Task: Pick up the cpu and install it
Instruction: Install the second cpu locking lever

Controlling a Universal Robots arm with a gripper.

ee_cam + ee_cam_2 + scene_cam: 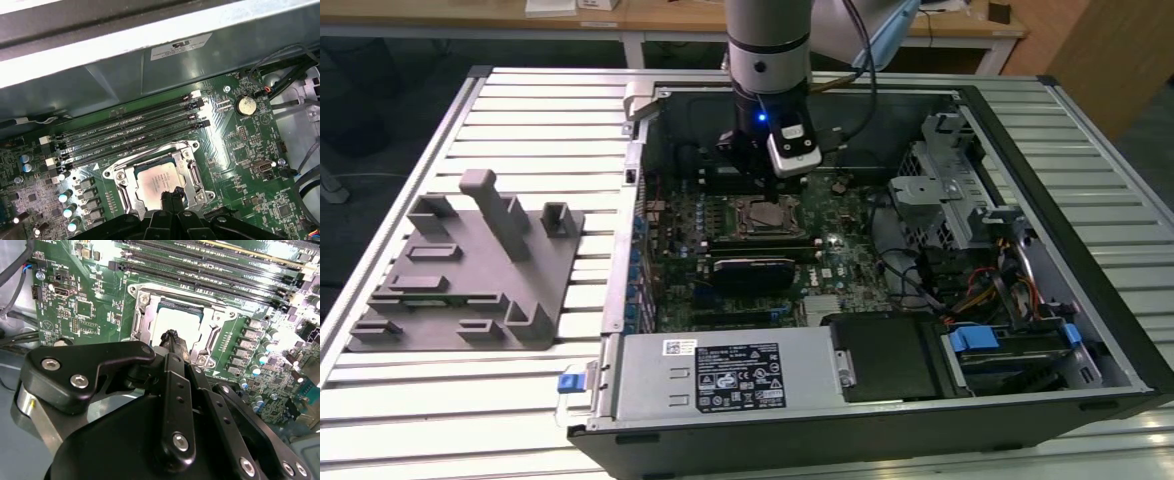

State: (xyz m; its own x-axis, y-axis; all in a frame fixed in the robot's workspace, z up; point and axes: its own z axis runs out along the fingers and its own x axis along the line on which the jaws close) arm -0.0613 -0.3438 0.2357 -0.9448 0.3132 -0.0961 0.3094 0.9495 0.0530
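The cpu [159, 182] was seen lying flat in the motherboard socket [118, 176], its pale metal top facing up and framed on all sides by the silvery retention bracket. In both wrist views it was bordered by the rows of empty memory slots [130, 131] on one side. The chip was not held; it appeared already seated in its place, though whether it was fully engaged could not be judged.

The gripper [172, 338] was positioned directly over the chip, inside the open computer case [1067, 120], the fingertips [172, 196] hanging just above the near edge of the metal lid. The fingers were seen drawn together into a single narrow black tip, with no gap visible between them and nothing pinched. Whether that tip touched the lid or merely hovered close to it could not be told.

The chip being square, no long axis was offered; it lay straight below the fingers, slightly forward of the tip along the socket. In the exterior view, the grey plastic fixture [467, 270] was left well apart on the slatted table [520, 100].
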